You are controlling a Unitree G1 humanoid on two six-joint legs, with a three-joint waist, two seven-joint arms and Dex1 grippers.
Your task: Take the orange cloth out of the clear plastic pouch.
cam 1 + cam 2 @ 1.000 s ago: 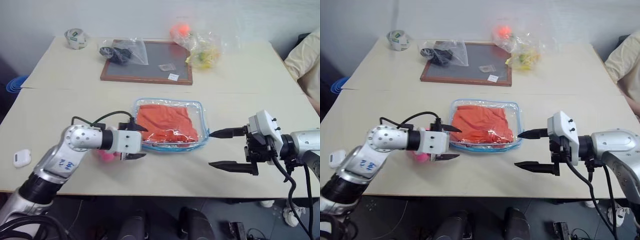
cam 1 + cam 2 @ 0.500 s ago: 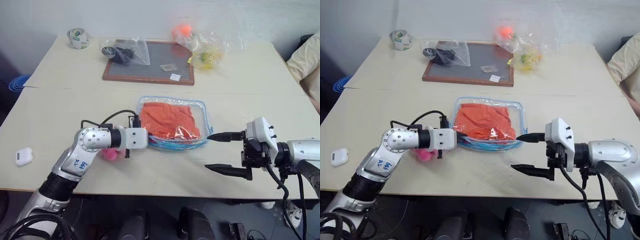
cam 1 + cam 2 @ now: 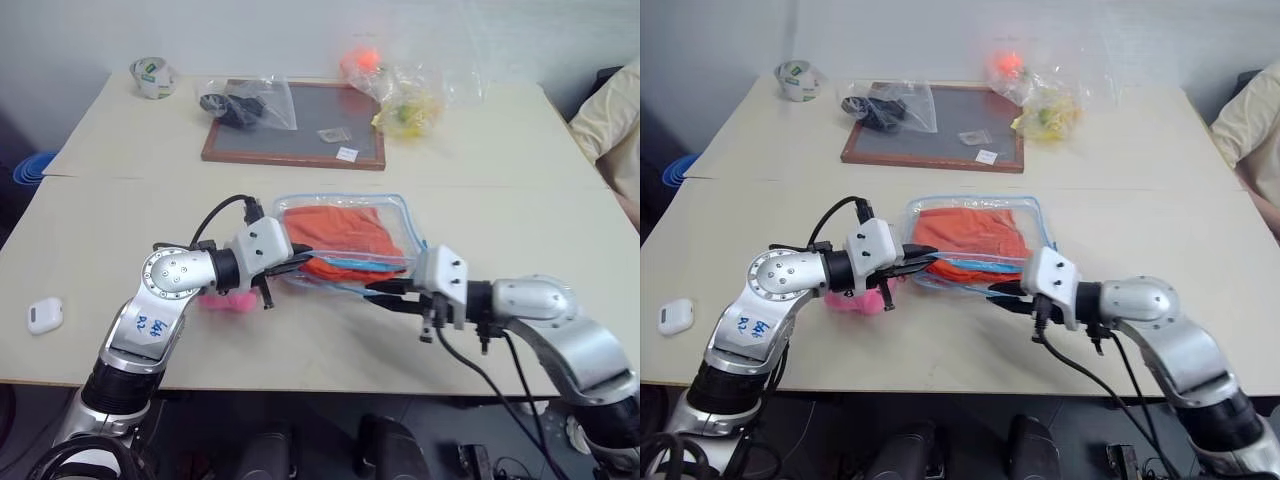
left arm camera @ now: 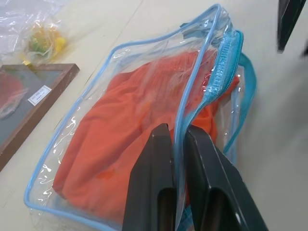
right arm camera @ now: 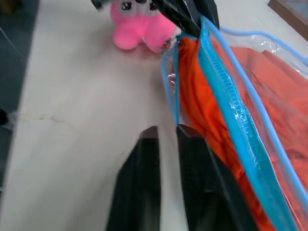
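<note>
The clear plastic pouch (image 3: 392,213), trimmed in light blue, lies mid-table with its near side lifted and its mouth gaping. The orange cloth (image 3: 335,225) sits wrinkled inside it (image 4: 120,130). My left gripper (image 3: 300,262) is shut on the upper blue-trimmed lip of the pouch (image 4: 214,82), the trim running between its fingers (image 4: 159,183). From the right, my right gripper (image 3: 375,291) meets the pouch's near edge, its fingers (image 5: 144,159) closing on the thin lower lip (image 5: 176,96). The pink plush charm (image 5: 139,29) lies beside the left gripper.
At the back stand a framed board (image 3: 295,125), a clear bag of dark items (image 3: 245,100), a bag of yellow things (image 3: 415,100) and an orange ball (image 3: 360,60). A tape roll (image 3: 150,75) is back left, a small white case (image 3: 45,315) near left. A person's sleeve (image 3: 610,110) is at right.
My left gripper closed on the pouch's lip and raised it. My right gripper swung in from the right to the pouch's near edge and went from wide open to nearly shut.
</note>
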